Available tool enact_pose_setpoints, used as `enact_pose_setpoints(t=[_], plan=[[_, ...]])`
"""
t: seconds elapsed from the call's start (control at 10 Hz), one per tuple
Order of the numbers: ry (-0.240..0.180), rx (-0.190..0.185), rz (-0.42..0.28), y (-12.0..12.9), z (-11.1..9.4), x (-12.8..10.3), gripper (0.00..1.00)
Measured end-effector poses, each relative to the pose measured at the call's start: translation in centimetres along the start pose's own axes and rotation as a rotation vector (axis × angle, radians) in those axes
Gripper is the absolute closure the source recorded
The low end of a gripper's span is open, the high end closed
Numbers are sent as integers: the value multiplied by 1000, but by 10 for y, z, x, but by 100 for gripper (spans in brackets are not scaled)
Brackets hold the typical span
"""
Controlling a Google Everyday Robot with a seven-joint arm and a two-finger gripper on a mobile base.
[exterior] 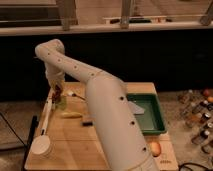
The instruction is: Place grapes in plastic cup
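My arm reaches across the wooden table point(107, 150) to its far left corner. The gripper point(57, 89) points down there, opening to let go of the grapes point(58, 93), a small dark reddish bunch at its tip. The grapes sit just above the rim of the plastic cup point(62, 103), a small pale-green tumbler standing on the table right under the gripper. The arm hides much of the table's middle.
A white cylinder point(41, 146) stands at the front left. A long white stick point(46, 114) lies along the left edge. A yellow object point(71, 114) and a small dark object point(87, 120) lie mid-table. A green tray point(148, 116) sits right, an orange-yellow fruit point(155, 148) near the front right.
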Motion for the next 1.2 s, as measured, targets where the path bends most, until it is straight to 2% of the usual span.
enact_pose_setpoints(t=[0.6,1.2], plan=[[-1,-3,-11,-3,-2,-2,20],[25,-10,-30,-6,-5,-6,20]])
